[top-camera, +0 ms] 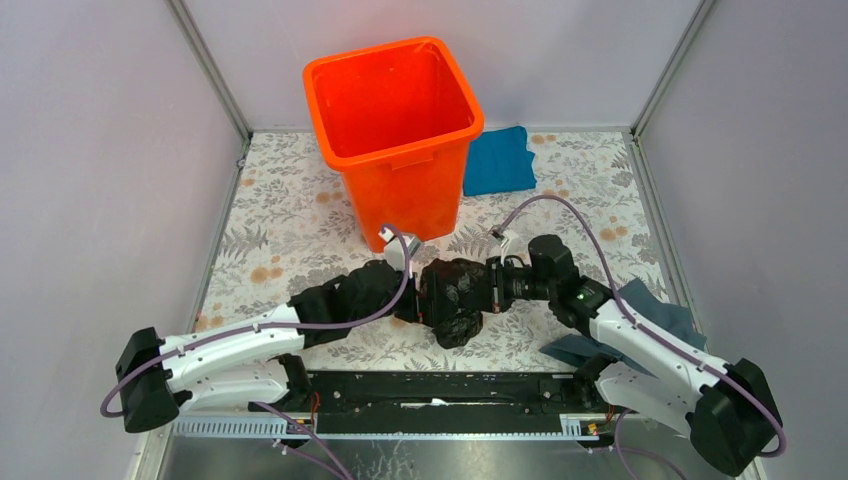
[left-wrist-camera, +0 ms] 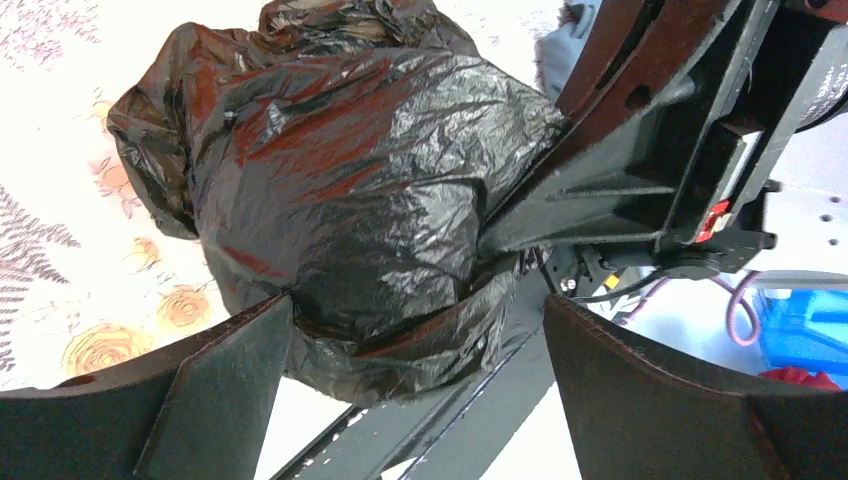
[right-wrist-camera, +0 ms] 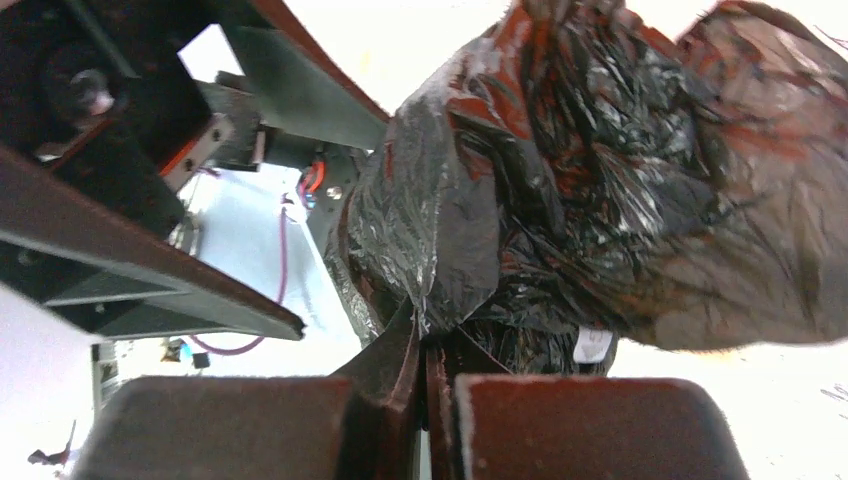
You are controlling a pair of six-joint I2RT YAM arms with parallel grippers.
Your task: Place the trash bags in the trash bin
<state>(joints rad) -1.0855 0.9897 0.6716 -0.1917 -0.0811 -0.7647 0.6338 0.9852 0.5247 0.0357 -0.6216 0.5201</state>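
The crumpled black trash bag (top-camera: 455,298) hangs bunched above the floral table, in front of the tall orange trash bin (top-camera: 395,130). My right gripper (top-camera: 487,287) meets it from the right, and its jaws are shut on a fold of the film (right-wrist-camera: 425,310). My left gripper (top-camera: 412,298) is at the bag's left side, wide open, with the lump of the bag (left-wrist-camera: 350,200) between and beyond its fingers (left-wrist-camera: 225,385). Both grippers face each other across the bag. The bin stands upright and empty-looking, its mouth open.
A bright blue cloth (top-camera: 498,160) lies to the right of the bin. A grey-blue cloth (top-camera: 640,320) lies under my right arm. White walls close in the table on three sides, and a black rail (top-camera: 440,392) runs along the near edge.
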